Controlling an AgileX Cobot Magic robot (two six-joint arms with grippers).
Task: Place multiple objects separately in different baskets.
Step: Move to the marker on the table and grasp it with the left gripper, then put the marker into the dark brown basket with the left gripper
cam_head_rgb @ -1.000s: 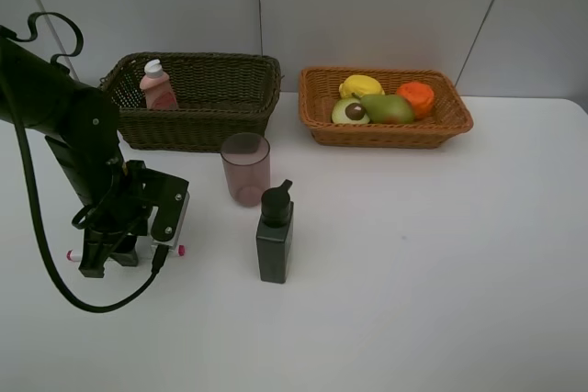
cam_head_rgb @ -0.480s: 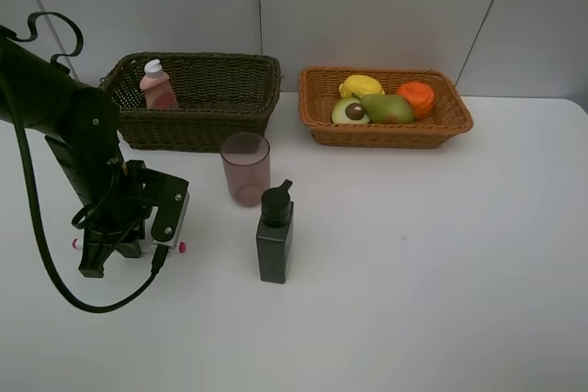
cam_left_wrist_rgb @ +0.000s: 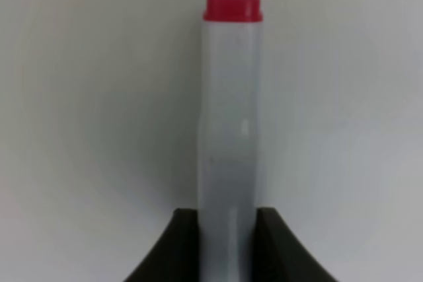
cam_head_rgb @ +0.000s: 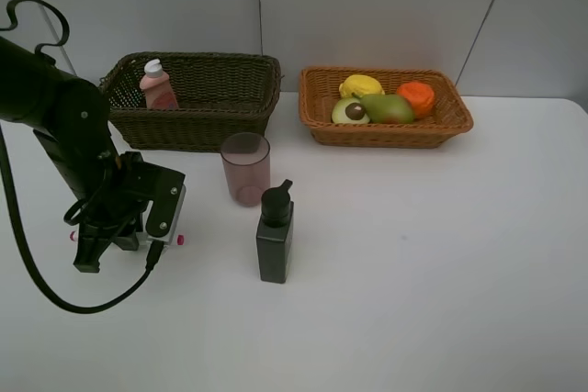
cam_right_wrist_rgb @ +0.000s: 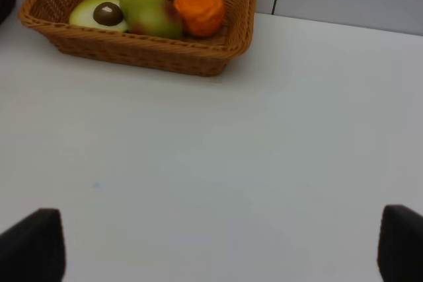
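My left gripper (cam_head_rgb: pixel 124 238) is shut on the white pink-tipped marker (cam_head_rgb: pixel 176 240), held crosswise at the table's left front. In the left wrist view the marker (cam_left_wrist_rgb: pixel 228 130) sticks out between the dark fingers (cam_left_wrist_rgb: pixel 175 249). The translucent pinkish cup (cam_head_rgb: pixel 245 169) and dark pump bottle (cam_head_rgb: pixel 275 234) stand to the gripper's right. The peach-pink bottle (cam_head_rgb: pixel 158 85) stands in the dark basket (cam_head_rgb: pixel 202 128). The tan basket (cam_head_rgb: pixel 386 133) holds the lemon (cam_head_rgb: pixel 360 85), avocado half (cam_head_rgb: pixel 349 112), pear (cam_head_rgb: pixel 388 108) and orange (cam_head_rgb: pixel 416 96). My right gripper (cam_right_wrist_rgb: pixel 215 249) is open above bare table, short of the tan basket (cam_right_wrist_rgb: pixel 132 51).
Both baskets stand side by side along the back of the white table, against a grey panelled wall. The left arm's black cable loops down to the table beside the gripper. The right arm is out of the exterior view.
The left gripper has shut on the marker. Arm and marker have since shifted slightly up in the exterior view. Nothing else has moved.
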